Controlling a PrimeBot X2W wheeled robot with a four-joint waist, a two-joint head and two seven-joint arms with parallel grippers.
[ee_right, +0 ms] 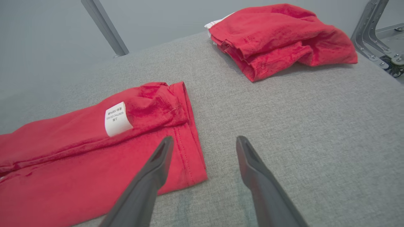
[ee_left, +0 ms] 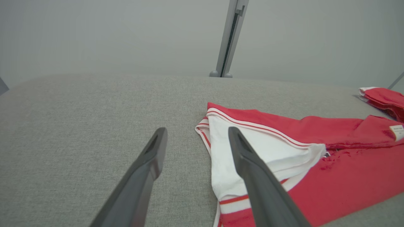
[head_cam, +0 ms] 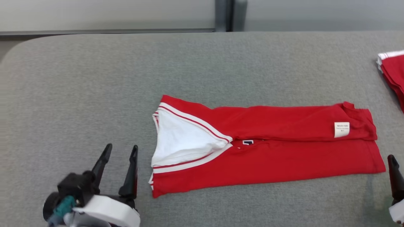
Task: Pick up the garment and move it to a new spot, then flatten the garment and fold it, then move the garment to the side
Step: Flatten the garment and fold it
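I am looking down on a wide grey fabric-covered table that runs the full breadth of the head view.

Across its middle lies the long red knit garment with a white striped collar. It is folded lengthwise into a narrow band, with the collar end toward my left and the hem end toward my right. The upper flap overlaps the lower half unevenly and is rumpled near the hem.

At the far right edge of the table sits a separate heap of folded red clothing, well apart from the garment.

The left gripper sits just beside the collar end, its two dark fingers spread wide and holding nothing. The right gripper is near the hem corner, also spread and empty. In its wrist view one finger lies over the hem edge and the other over bare table.

A small white care label sticks up from the flap near the hem.

I judge the lengthwise fold done and an end-to-end fold next. The risks are these:
- If the fingers pinch only the top layer, the band could peel open.
- The loose white collar lining could slip out.
- The rough table cloth could drag the lower layer askew.
- A move to the right could push the garment into the heap.
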